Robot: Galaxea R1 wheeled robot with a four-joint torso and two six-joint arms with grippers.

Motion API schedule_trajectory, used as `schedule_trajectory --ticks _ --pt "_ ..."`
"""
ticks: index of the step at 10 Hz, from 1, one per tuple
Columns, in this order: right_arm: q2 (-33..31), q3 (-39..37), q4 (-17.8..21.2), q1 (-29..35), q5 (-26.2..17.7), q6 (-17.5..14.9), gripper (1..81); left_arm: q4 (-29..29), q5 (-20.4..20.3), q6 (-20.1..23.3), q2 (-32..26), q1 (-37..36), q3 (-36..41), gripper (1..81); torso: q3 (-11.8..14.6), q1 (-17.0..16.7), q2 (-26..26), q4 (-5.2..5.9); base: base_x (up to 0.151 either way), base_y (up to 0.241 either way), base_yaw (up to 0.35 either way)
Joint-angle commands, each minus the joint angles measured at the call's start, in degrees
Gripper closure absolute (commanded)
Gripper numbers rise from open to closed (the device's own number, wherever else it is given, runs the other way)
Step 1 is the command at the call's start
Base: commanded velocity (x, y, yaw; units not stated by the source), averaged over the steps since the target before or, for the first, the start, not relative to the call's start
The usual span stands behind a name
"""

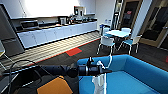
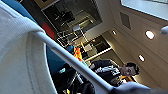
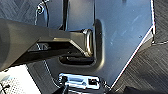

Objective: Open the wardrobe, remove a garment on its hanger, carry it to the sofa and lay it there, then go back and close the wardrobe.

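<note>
Left gripper (image 1: 106, 71) holds hanger (image 2: 72, 61) with garment (image 1: 98, 83) above sofa (image 1: 140, 72).

1. White kitchen cabinets (image 1: 57, 33) line the far wall under a dark countertop (image 1: 50, 25); microwave (image 1: 28, 24) on it.
2. Grey fridge (image 1: 8, 35) at far left.
3. Striped floor (image 1: 50, 48) by the cabinets, red patch (image 1: 73, 51) at its edge, dark carpet (image 1: 147, 53) beyond.
4. White table (image 1: 117, 33) with white-and-blue chairs (image 1: 107, 42).
5. Round ceiling lights (image 2: 149, 34) glowing overhead.
</note>
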Motion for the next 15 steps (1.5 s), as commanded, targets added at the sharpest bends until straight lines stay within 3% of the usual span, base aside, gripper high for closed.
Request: schedule_trajectory --ticks 1,15 --pt "-0.38 0.31 -0.48 0.85 -3.39 0.07 1.0 0.93 -2.18 0.33 -0.93 -7.39 3.18 81.1 0.0 0.0 0.0 0.0 0.0 0.0 -0.314" --pt "-0.12 0.31 -0.74 0.94 -3.39 -0.01 1.0 1.82 -2.18 0.16 -2.07 -6.6 3.45 81.1 0.0 0.0 0.0 0.0 0.0 0.0 -0.313"
